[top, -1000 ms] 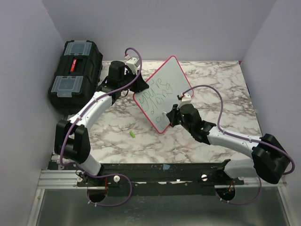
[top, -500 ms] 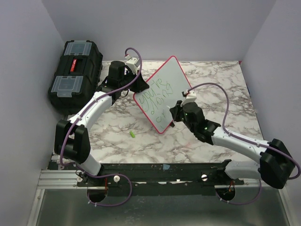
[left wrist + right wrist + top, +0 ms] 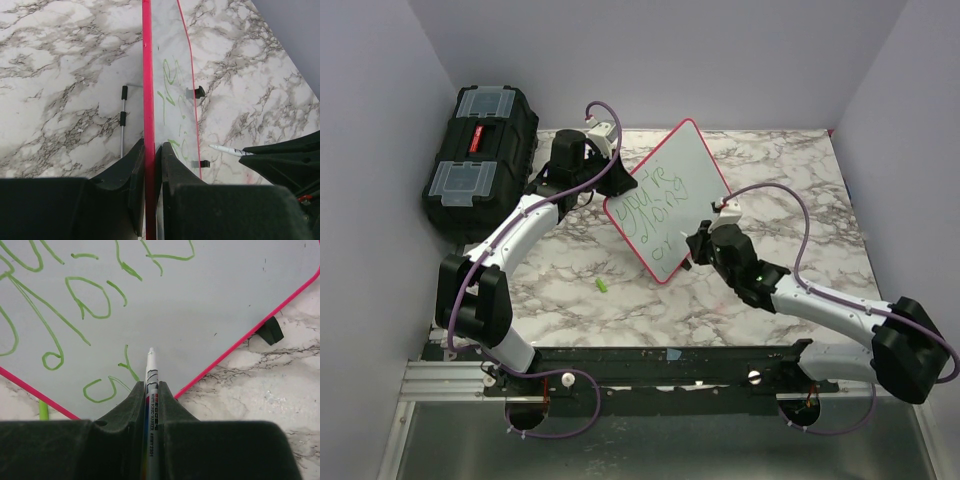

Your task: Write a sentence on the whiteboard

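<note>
The sentence [image 3: 653, 210] covers the whiteboard [image 3: 695, 160], which stands tilted on the counter [image 3: 790, 180]. The board is probably light, stiff and slick, best pinched at its frame, where the left tool [image 3: 152, 150] clamps its edge. The right tool [image 3: 151, 387] grips a marker [image 3: 150, 365] by the whiteboard's bottom line. Whether the tip touches is unclear, and those last letters are illegible.

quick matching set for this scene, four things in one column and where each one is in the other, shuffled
Things
1. whiteboard
2. marker
3. black toolbox
4. small green piece

Places
A. lying loose on the marble tabletop, on the near side of the board
B. at the far left, apart from the board
C. clamped by its red edge between the left jaws
D. gripped in the right jaws, tip pointing at the board

Pairs: 1-C, 2-D, 3-B, 4-A
</note>
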### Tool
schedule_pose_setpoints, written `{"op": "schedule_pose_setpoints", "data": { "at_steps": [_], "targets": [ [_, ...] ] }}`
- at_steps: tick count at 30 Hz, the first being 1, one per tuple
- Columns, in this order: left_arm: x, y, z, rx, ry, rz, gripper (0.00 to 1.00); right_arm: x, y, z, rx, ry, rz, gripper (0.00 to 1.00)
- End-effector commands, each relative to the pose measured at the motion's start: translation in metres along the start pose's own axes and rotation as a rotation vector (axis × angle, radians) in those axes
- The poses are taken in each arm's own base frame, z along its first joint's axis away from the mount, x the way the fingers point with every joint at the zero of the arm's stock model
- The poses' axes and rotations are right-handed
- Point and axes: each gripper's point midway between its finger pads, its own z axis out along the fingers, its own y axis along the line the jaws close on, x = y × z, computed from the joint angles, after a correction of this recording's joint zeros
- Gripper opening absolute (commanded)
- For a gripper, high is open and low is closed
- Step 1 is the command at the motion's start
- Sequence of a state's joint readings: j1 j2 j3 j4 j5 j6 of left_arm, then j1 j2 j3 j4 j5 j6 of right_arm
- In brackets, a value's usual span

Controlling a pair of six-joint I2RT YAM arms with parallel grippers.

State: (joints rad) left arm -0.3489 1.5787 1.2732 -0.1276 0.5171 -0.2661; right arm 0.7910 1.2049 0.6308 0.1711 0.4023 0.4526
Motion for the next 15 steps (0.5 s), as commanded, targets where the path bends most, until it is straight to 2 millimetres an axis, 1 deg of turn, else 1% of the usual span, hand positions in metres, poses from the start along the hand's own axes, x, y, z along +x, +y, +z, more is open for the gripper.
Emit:
{"op": "schedule_pose_setpoints", "data": {
  "at_steps": [1,4,9,11,15],
  "targets": [
    [0.063,0.002,0.004,0.022,0.185,0.013,0.00,0.010,0.007,0.004,-0.036,0.022,0.021,0.01],
    [0.064,0.002,0.005,0.024,0.186,0.012,0.00,0.013,0.017,0.004,-0.090,0.035,0.018,0.01],
    [0.065,0.001,0.003,0.025,0.187,0.014,0.00,0.013,0.021,0.003,-0.125,0.037,0.024,0.01],
    [0.067,0.001,0.003,0.023,0.188,0.013,0.00,0.013,0.021,0.004,-0.144,0.044,0.040,0.01],
    [0.068,0.002,0.002,0.023,0.189,0.012,0.00,0.009,0.015,0.006,-0.181,0.058,0.116,0.01]
  ]
}}
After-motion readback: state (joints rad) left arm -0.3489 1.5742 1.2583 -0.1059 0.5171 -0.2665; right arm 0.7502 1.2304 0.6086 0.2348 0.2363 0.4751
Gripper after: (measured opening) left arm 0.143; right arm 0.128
